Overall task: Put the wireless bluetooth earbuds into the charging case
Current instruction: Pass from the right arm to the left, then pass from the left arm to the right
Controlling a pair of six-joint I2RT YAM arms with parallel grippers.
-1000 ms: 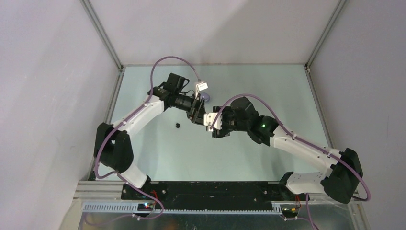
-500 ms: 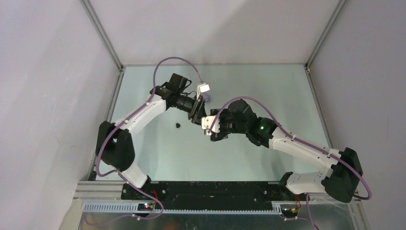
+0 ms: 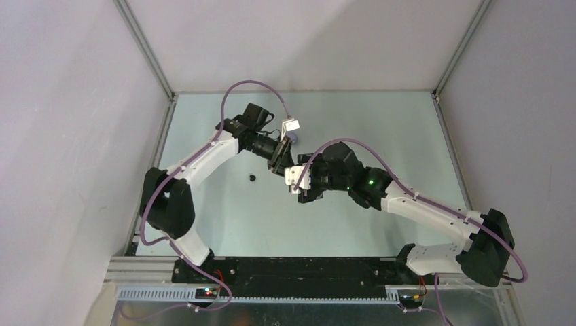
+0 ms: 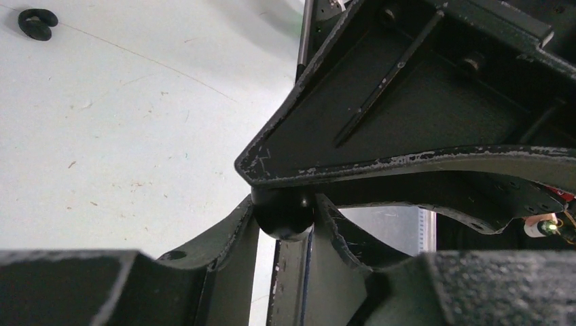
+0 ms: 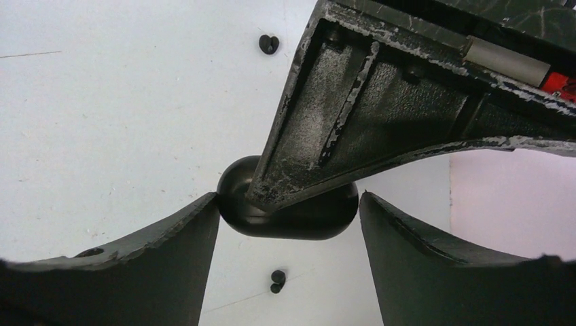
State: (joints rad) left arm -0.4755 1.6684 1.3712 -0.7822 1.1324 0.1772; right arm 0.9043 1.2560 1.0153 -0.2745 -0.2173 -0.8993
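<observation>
There were two arms, a left arm point(image 3: 204, 159) and a right arm point(image 3: 421, 207), with one hand each: left hand point(image 4: 283, 204), right hand point(image 5: 287, 200). One black oval case point(image 5: 299, 221) showed. Two black earbuds point(image 5: 269, 44) point(image 5: 277, 280) lay on the surface point(image 3: 380, 136). One pale lilac object point(image 3: 292, 138) showed, partly hidden.

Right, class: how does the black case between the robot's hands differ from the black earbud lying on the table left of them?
Size: the black case is far bigger; the black earbud is a mere speck by comparison.
Place: the case sits between the fingers of the left hand and the right hand; the earbud lies loose on the table, touched by nothing.
Both are black and rounded.
</observation>
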